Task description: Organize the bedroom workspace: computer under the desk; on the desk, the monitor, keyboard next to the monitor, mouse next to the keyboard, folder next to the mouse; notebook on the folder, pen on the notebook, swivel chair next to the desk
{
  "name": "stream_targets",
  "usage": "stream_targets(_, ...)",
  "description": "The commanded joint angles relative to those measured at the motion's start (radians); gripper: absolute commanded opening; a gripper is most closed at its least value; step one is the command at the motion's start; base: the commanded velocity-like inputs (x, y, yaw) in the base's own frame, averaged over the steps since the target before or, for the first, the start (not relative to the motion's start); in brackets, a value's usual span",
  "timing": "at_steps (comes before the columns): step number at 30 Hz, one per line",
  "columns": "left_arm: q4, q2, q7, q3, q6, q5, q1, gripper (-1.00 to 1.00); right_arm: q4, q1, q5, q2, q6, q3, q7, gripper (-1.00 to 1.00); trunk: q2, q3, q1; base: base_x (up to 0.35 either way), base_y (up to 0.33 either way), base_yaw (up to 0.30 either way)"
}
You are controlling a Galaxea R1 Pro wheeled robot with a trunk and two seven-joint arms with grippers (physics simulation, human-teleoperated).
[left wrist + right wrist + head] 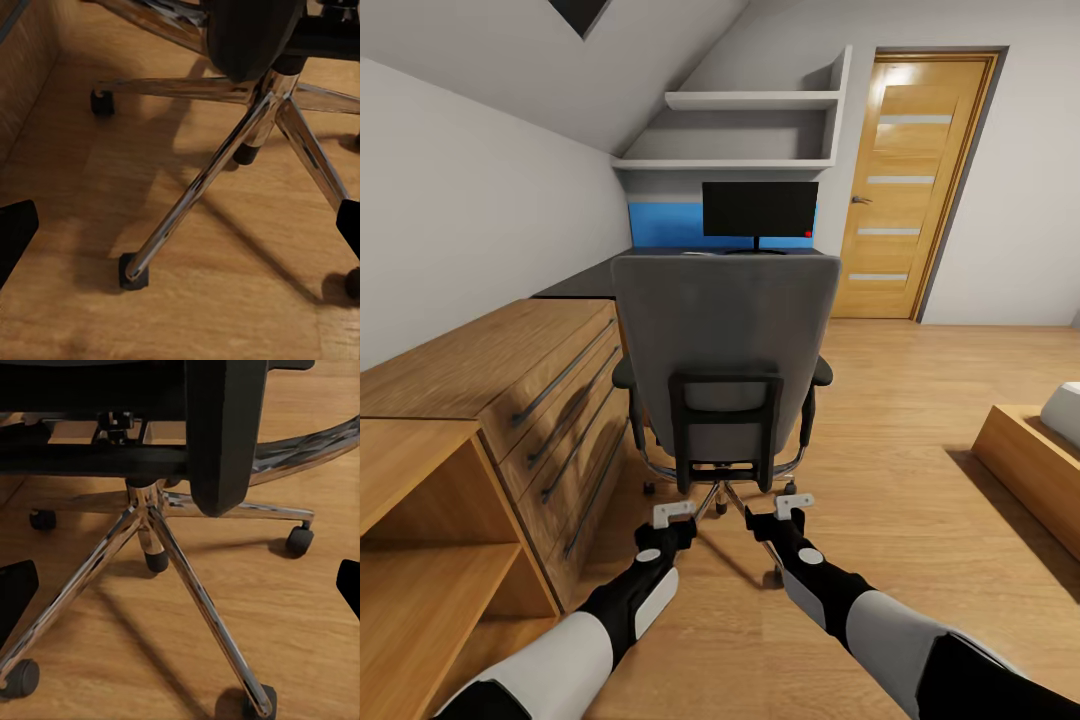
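The swivel chair (725, 340) stands with its grey back toward me, right in front of both arms. Its chrome star base (202, 176) and casters (300, 540) sit on the wood floor. Beyond it, the monitor (760, 210) stands on the black desk (585, 280). My left gripper (673, 512) is open and hangs low on my side of the chair base, its black fingertips (15, 236) wide apart. Just right of the base, my right gripper (794, 503) is also open, fingertips (15, 592) spread. The chair back hides the seat; computer, keyboard, mouse and pen are out of view.
A light-wood drawer unit (510, 390) and low open shelving (420, 540) run along the left, close to the chair. White wall shelves (750, 130) hang above the desk. A wooden door (910, 180) is at the back right, and a low bed frame (1030, 460) at the right.
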Motion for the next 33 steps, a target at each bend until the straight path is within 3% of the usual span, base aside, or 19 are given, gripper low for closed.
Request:
stream_targets(1,0.003,0.000,0.007,-0.008,-0.007,0.007,-0.001,1.00,0.000,-0.001,-0.006,0.000,-0.003,0.009,-0.006,1.00,0.000,-0.001,0.000,0.000,0.000,0.000)
stream_targets(16,0.010,0.000,0.007,-0.008,-0.012,0.007,-0.001,1.00,-0.001,-0.001,-0.006,0.000,-0.003,0.007,-0.007,1.00,0.000,0.000,0.000,0.176,0.000,-0.006)
stream_targets(33,0.010,0.000,0.007,-0.009,-0.012,0.007,-0.001,1.00,-0.002,-0.001,-0.006,0.000,-0.003,0.008,-0.007,1.00,0.000,0.009,0.000,0.200,-0.050,-0.098)
